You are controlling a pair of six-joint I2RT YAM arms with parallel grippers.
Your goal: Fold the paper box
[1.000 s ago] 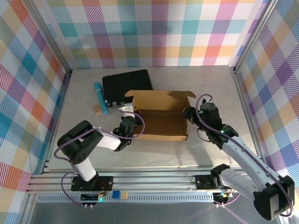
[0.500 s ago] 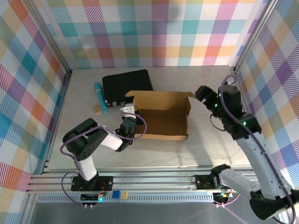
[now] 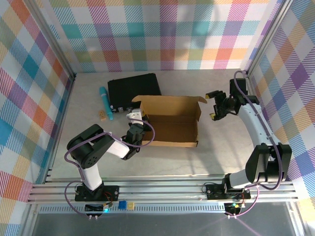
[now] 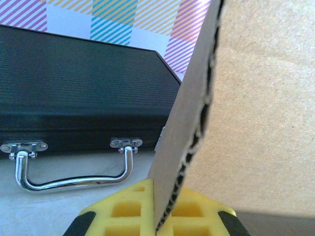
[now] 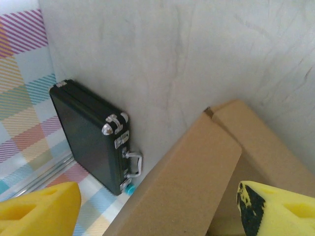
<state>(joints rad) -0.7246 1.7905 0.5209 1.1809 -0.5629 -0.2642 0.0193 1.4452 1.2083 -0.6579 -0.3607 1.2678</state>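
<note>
The paper box is a brown cardboard mailer standing open in the middle of the table, its lid flap up at the back. My left gripper is shut on the box's left wall. In the left wrist view that corrugated edge runs down between the yellow fingers of the left gripper. My right gripper hangs open just right of the box's right flap, apart from it. In the right wrist view the box lies below the widely spread yellow pads of the right gripper.
A black hard case with metal latches lies behind the box, close to its back left corner; its chrome handle faces the box. A teal pen and a small tan piece lie left of the case. Plaid walls enclose the table.
My right arm has drawn back from the box's right wall, swinging up and to the right, and now sits off the right flap. The left gripper has kept its hold.
</note>
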